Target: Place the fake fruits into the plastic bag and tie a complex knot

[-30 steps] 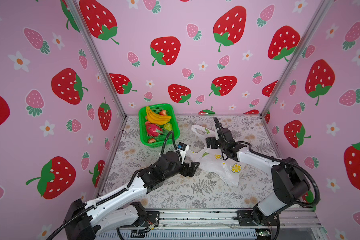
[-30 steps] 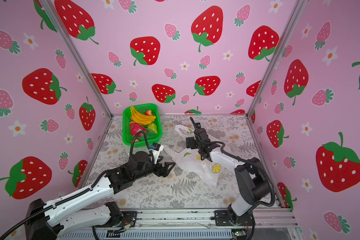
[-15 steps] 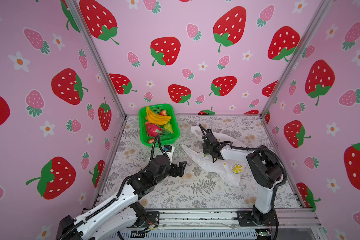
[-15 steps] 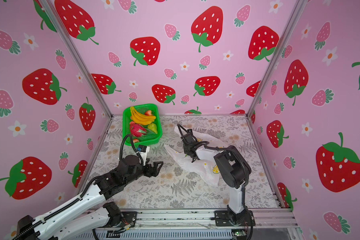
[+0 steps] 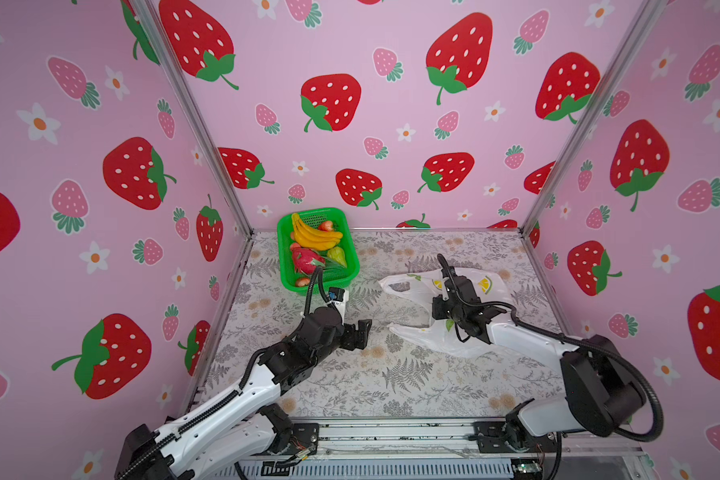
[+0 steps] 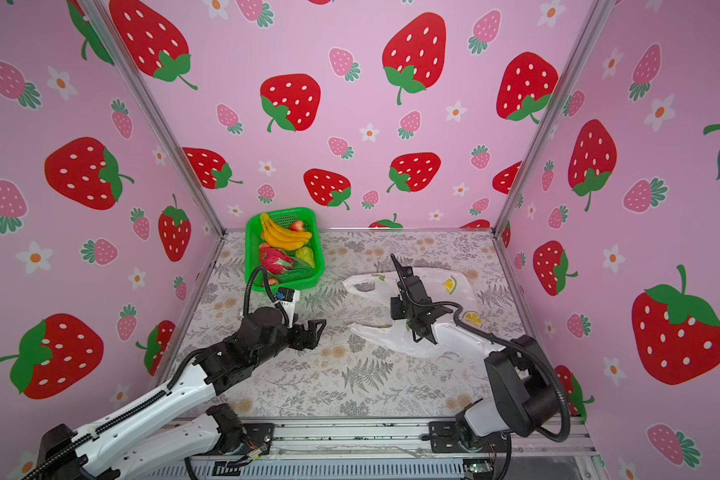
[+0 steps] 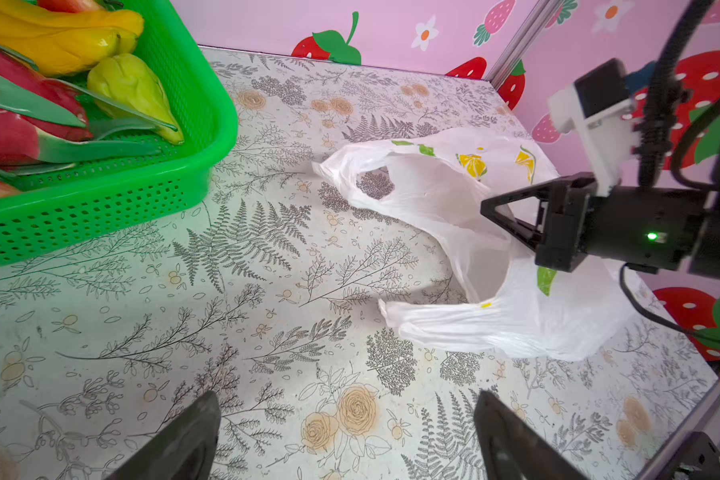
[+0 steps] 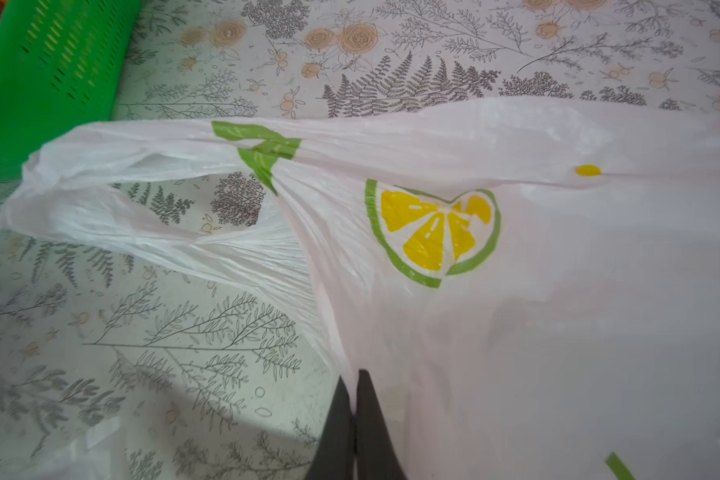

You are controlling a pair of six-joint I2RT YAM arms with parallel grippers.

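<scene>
The plastic bag (image 5: pixel 481 345) (image 6: pixel 366 284) lies flat on the mat at right, white with lemon prints. Its two loop handles lie apart and point left. No knot is in view. My right gripper (image 5: pixel 437 311) (image 8: pixel 354 384) is shut on the plastic bag's film at the mouth between the handles. My left gripper (image 5: pixel 366 332) (image 7: pixel 346 405) hangs open well above the mat, left of the near handle (image 7: pixel 416 320), with nothing between its fingers. The fake fruits lie in a green basket (image 5: pixel 285 249): a banana bunch (image 5: pixel 314 237), a dragon fruit (image 5: pixel 306 261) and a green pear-like fruit (image 7: pixel 129 85).
The basket stands at the back left of the mat, against the wall corner. Pink strawberry walls close in three sides. A metal rail (image 5: pixel 391 436) runs along the front edge. The right arm's links lie over the bag's right part.
My right gripper's jaws have closed from wide open onto the bag's rim. The left gripper has drawn back a little to the left and stays open.
</scene>
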